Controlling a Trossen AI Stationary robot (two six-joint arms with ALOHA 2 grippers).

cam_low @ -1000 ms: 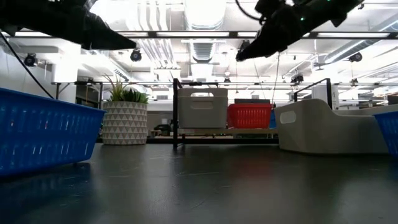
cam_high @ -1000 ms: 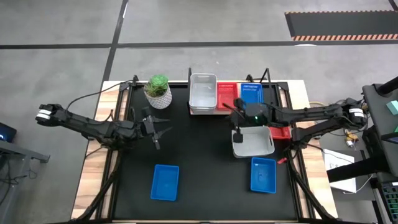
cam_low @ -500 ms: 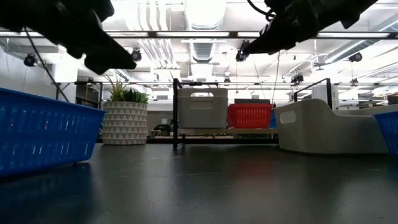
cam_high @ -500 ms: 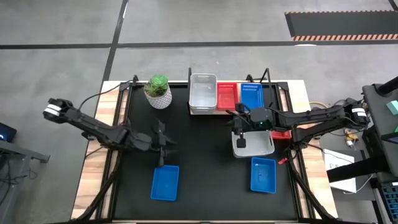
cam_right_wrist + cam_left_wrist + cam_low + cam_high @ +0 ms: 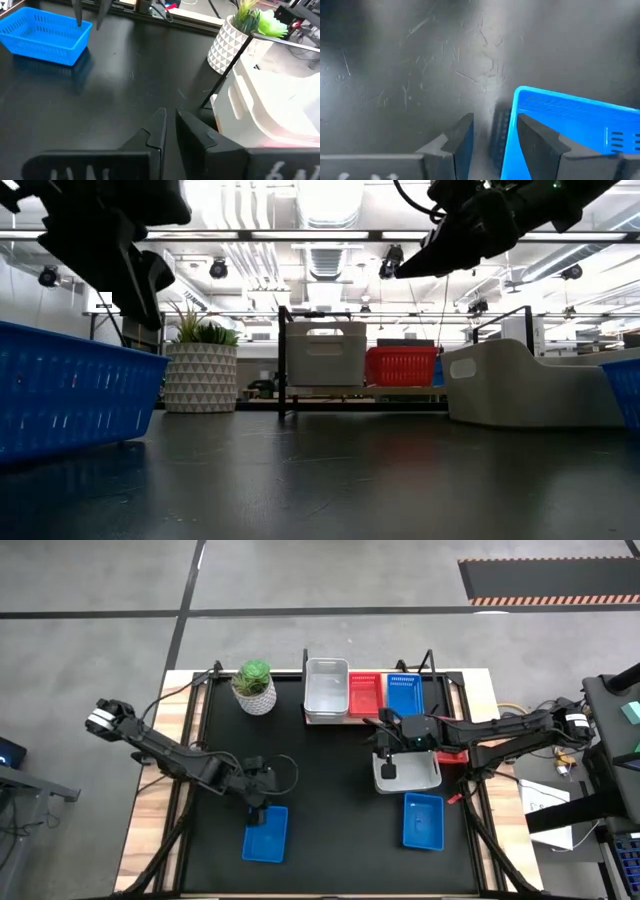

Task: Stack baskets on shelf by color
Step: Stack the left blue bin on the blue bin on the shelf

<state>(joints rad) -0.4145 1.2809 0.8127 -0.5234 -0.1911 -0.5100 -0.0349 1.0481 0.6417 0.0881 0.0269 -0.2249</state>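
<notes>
On the shelf (image 5: 432, 675) at the table's far edge stand a white-grey basket (image 5: 326, 690), a red basket (image 5: 364, 693) and a blue basket (image 5: 404, 692). On the table are a blue basket (image 5: 265, 833) at the near left, a blue basket (image 5: 424, 821) at the near right, a white-grey basket (image 5: 410, 770) and a red basket (image 5: 452, 752) under my right arm. My left gripper (image 5: 495, 145) is open and points down, one finger on either side of the near-left blue basket's far wall (image 5: 512, 125). My right gripper (image 5: 171, 130) is shut and empty, above the table by the white-grey basket's left wall. My left gripper stands open across the blue basket's far short wall (image 5: 510, 135) near a corner, from above, one finger inside and one outside. I cannot tell whether a finger touches the wall. The basket rests flat on the table.
A white triangle-patterned plant pot (image 5: 255, 688) with a green plant stands at the far left beside the shelf. The table's black middle (image 5: 320, 770) lies between the two arms.
My left gripper has gone toward the table's near edge and down, turned from level to pointing down, and now stands over the near-left blue basket's far wall. The baskets have not moved.
</notes>
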